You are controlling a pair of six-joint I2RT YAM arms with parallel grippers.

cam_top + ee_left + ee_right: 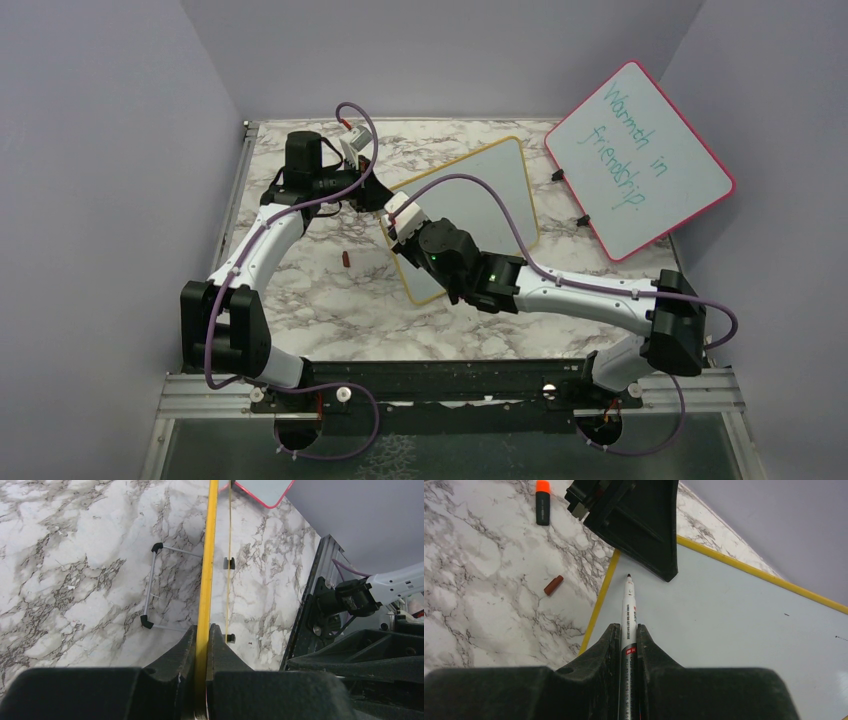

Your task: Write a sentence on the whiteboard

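The whiteboard (480, 195) with a thin yellow frame lies tilted at mid-table. Its white face (734, 620) is blank, with no dark sentence on it. My left gripper (378, 196) is shut on the board's yellow frame at the left corner. In the left wrist view the frame (207, 555) runs edge-on between the closed fingers (202, 630). My right gripper (398, 215) is shut on a white-and-black marker (628, 610). It is uncapped and its black tip points at the board's face close to the left frame, just below the left gripper (634, 520).
A pink-red-framed board (640, 160) with teal handwriting leans at the back right. A small red cap (347, 259) lies left of the whiteboard. It also shows in the right wrist view (553, 585), with an orange-tipped highlighter (542, 502) beyond it. A grey wire stand (149, 587) lies on the marble.
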